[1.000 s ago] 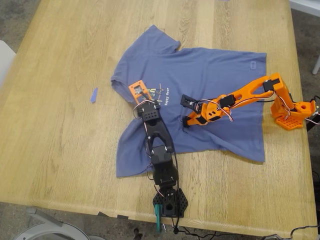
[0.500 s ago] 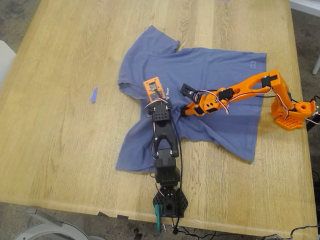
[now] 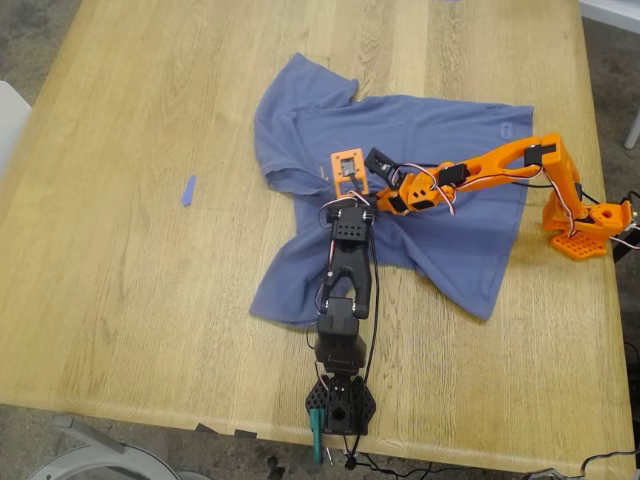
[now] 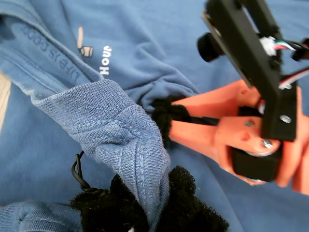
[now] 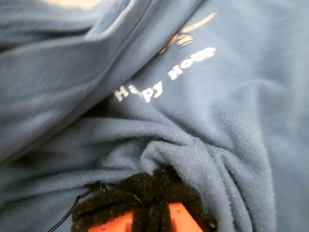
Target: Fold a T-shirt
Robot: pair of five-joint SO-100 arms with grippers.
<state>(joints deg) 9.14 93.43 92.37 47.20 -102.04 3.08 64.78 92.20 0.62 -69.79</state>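
two arms meet over a slate-blue short-sleeved cotton t-shirt [image 3: 440,140] in the exterior view: a black arm [image 3: 345,280] reaching from the near edge and an orange arm [image 3: 490,165] from that view's right. the shirt lies rumpled on the light wooden table [image 3: 120,300], bunched at the middle where the arm tips sit close together. a small blue tape scrap [image 3: 187,190] lies well apart, toward that view's left.

first wrist view: my first gripper [image 4: 149,208] is clamped on a ribbed fold of the shirt, fuzzy black pads [image 4: 188,203] pressing either side.

second wrist view: my second gripper [image 5: 152,203] has its pads pinched together on gathered cloth, near the white chest lettering [image 5: 164,79].
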